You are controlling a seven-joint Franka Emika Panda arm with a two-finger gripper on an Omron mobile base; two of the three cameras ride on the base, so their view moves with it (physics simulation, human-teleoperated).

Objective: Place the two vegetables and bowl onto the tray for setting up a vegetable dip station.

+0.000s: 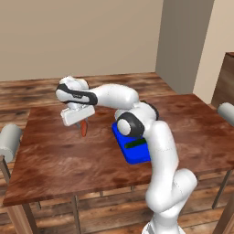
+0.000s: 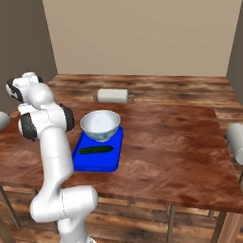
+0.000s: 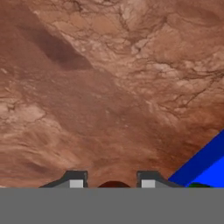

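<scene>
the hand point(image 1: 82, 122) is up above the wooden worktop point(image 1: 64, 155), clamped on the orange carrot point(image 1: 84, 128), which hangs down from between the fingers clear of the wood. in the hand view a bit of the carrot point(image 3: 113, 184) sits between the two dark fingertips point(image 3: 75, 179). the blue tray point(image 2: 98, 162) lies on the worktop near the arm, with the green cucumber point(image 2: 96, 150) lying in it and the pale bowl point(image 2: 100, 125) at its far end.
</scene>
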